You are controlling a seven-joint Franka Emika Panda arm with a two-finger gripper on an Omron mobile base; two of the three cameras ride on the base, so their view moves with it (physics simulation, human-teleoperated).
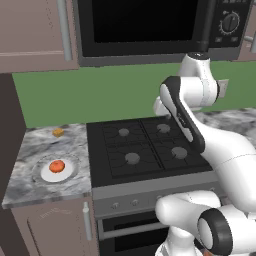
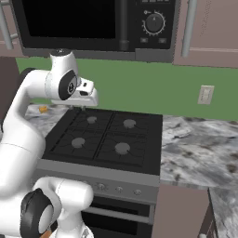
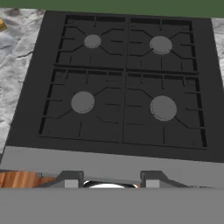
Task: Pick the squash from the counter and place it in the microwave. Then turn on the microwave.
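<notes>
While the squash (image 1: 57, 166) is sitting on a white plate (image 1: 70, 173) on the counter (image 1: 30, 150), well off to the left of the pincer (image 2: 88, 100) and lower, the pincer is hanging above the front edge of the black stove (image 1: 145, 150); whether its jaws are released or clenched I cannot tell, and nothing is showing between its fingertips (image 3: 69, 180); a tiny yellow-orange cube (image 1: 58, 132) is lying behind the plate; the microwave (image 1: 150, 30) is hanging above the pincer, door shut, its dial (image 2: 154, 22) up and to the right.
</notes>
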